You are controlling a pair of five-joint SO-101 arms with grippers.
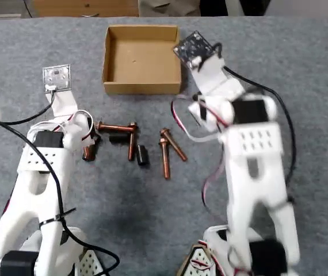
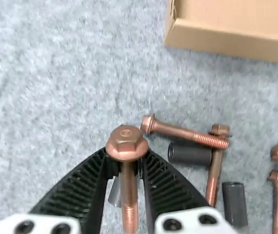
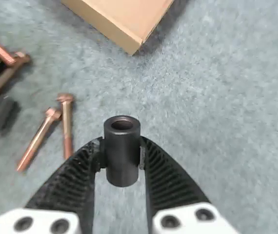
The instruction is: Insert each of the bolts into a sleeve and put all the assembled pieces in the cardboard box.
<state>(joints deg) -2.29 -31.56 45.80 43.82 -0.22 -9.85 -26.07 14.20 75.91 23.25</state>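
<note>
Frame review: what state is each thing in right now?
left end effector: shut on held bolt
right end effector: shut on held sleeve
held bolt: unsleeved
held sleeve: bore empty
box: open, empty
loose bolts: four, lying flat, unsleeved
loose sleeves: two, lying flat, empty

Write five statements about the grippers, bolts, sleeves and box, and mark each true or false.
1. The left gripper is shut on a bolt. True.
2. The right gripper holds a bolt. False: it grips a black sleeve.
3. The cardboard box contains assembled pieces. False: nothing lies in it.
4. Two loose sleeves lie among the loose bolts. True.
5. The gripped sleeve has a bolt inside. False: its bore is open.
</note>
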